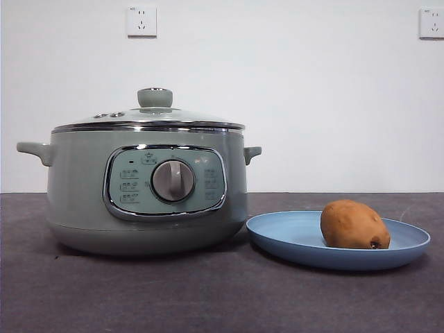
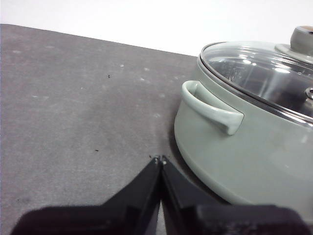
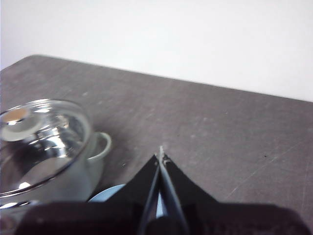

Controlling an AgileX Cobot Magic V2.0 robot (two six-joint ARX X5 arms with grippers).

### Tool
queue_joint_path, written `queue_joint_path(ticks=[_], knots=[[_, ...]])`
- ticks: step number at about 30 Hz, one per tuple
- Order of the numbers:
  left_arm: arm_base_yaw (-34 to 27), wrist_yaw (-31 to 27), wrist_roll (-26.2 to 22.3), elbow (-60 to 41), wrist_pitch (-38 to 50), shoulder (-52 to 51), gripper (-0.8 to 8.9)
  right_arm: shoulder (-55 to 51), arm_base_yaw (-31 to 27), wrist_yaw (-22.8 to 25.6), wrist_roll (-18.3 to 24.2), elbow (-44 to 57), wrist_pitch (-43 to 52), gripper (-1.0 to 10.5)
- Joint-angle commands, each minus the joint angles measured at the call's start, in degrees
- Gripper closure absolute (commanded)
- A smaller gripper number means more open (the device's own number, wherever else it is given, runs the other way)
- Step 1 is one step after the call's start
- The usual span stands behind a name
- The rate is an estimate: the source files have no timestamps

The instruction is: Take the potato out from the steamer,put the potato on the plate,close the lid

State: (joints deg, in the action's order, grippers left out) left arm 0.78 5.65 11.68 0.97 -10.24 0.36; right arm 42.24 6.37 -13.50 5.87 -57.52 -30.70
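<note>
Dark grey tabletop (image 1: 139, 298) against a plain white wall (image 1: 312, 90), two sockets (image 1: 141, 21) high on it. We see the potato (image 1: 354, 225) lying on the plate (image 1: 277, 236), dark spot at its end away from the steamer (image 1: 76, 194). Plate sits on the table just beside the steamer, on the side away from the left gripper (image 2: 160, 159); near rim looks almost touching the steamer base, contact unclear. Lid (image 1: 149, 118) is seated flat on the steamer, chrome rim all round, pale green knob (image 1: 155, 97) upright at its centre. Control panel with silver dial (image 1: 173, 180) faces the front camera.

Left gripper hovers over bare table beside the steamer's side handle (image 2: 210, 110), jaws pressed together, nothing between them. Right gripper (image 3: 160, 155) is above the table past the steamer's other handle (image 3: 101, 147), the plate's edge just showing under it; jaws closed tip to tip, empty. Neither gripper shows in the front view.
</note>
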Motion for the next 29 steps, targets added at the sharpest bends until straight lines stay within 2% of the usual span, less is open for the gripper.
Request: queue_joint_path(ticks=[1,7,12,18,29], knots=[[-0.13,-0.04,-0.07,-0.81,0.26,-0.15,8.17,-4.15,-0.57,0.04,-1.84,13.00,9.77,9.5],[-0.13,-0.04,-0.07,-0.81,0.26,-0.15,8.17,-13.75,-1.27,0.15,-7.93,34.95,24.74,9.5],[-0.13,-0.04,-0.07,-0.81,0.28,-0.15,8.17,-21.62,-3.98,0.09,-14.21,47.08,28.92,9.5],[-0.13,-0.04,-0.07,-0.81,0.28,-0.15,8.17,-28.76,-5.90,0.13,-14.45,53.46,28.94,9.5],[-0.13,-0.04,-0.07,-0.81,0.28,-0.15,8.17,-35.15,-6.01,0.42,-14.43,57.18,26.25,9.5]])
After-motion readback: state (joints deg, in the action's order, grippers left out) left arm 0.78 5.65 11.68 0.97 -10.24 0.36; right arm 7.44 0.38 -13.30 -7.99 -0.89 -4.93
